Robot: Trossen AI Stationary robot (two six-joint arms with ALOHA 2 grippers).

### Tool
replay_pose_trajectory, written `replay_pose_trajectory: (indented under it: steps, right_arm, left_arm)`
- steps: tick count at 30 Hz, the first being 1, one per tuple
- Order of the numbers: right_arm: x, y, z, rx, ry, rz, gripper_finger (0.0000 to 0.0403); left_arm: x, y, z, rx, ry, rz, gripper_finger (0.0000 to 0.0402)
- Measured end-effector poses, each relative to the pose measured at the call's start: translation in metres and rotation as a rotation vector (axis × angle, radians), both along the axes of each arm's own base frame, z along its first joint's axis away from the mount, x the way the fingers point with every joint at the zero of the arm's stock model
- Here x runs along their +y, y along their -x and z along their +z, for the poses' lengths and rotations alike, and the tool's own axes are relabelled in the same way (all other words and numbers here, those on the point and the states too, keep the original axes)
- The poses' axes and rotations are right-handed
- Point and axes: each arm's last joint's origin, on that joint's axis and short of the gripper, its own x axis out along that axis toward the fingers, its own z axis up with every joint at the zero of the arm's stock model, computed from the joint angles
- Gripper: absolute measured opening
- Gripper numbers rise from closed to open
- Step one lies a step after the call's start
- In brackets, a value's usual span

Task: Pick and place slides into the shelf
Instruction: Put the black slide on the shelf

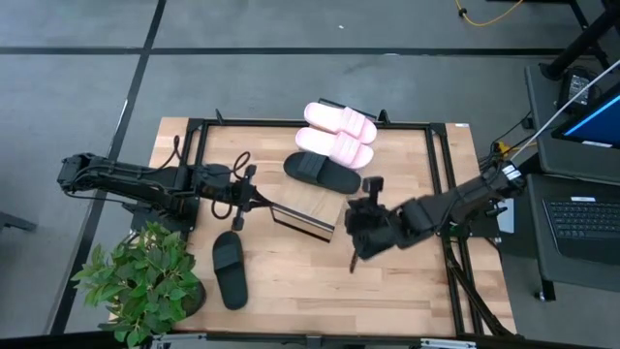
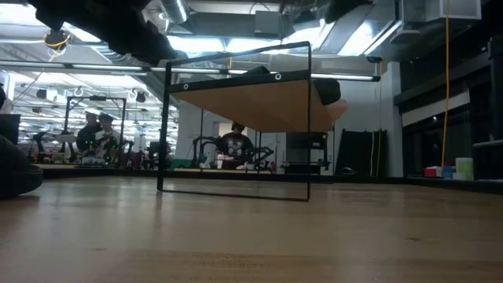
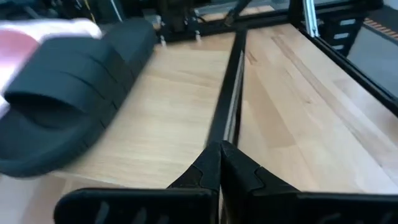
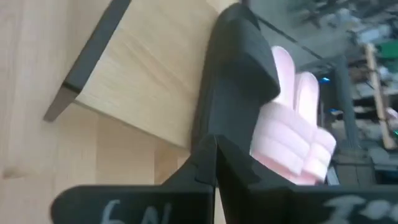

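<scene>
The left gripper (image 1: 260, 202) hangs over the desk (image 1: 407, 291) just beside the shelf's lower lip, its fingers (image 3: 208, 174) pressed together with nothing between them. In its wrist view the tips point along the shelf's black frame bar, with a black slide (image 3: 68, 99) lying on the slanted board to one side and a blur of pink behind it.

The right gripper (image 1: 356, 254) is on the other side of the shelf (image 1: 320, 208), near its right end. Its fingers (image 4: 208, 165) are also closed and empty. Past them its wrist view shows the board's light-wood face, the black slide at its edge and the two pink slides (image 4: 295, 124) beyond.

Seen from above, three slides sit on the shelf: the two pink ones side by side at the far end, touching, and the black one (image 1: 322, 172) just below them. The fourth, the loose slide (image 1: 229, 269), also black, lies on the desk in front of the left arm, well apart from the shelf and near a potted plant (image 1: 145, 281) at the desk's front-left corner.

The low view shows the shelf's underside on its thin frame (image 2: 236, 118), with people seated in the room behind.
</scene>
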Motion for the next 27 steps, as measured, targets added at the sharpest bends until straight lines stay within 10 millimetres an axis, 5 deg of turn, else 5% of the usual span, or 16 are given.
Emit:
replay_pose_trajectory:
  steps: [9, 14, 18, 27]
  right_arm:
    - [0.030, 0.021, -0.049, -0.119, -0.015, -0.091, 0.0008]
    - [0.032, 0.026, -0.068, -0.113, -0.014, -0.089, 0.0009]
    - [0.031, 0.026, -0.074, -0.131, -0.020, -0.102, 0.0004]
    - [0.033, 0.024, -0.076, -0.162, -0.041, -0.103, 0.0009]
  left_arm:
    - [-0.008, 0.018, -0.005, 0.181, 0.079, -0.017, 0.0000]
    - [-0.013, 0.040, 0.011, 0.274, 0.202, 0.024, 0.0000]
    - [-0.016, 0.053, 0.022, 0.277, 0.272, 0.041, 0.0000]
    - [-0.018, 0.070, 0.011, 0.495, 0.448, 0.134, 0.0000]
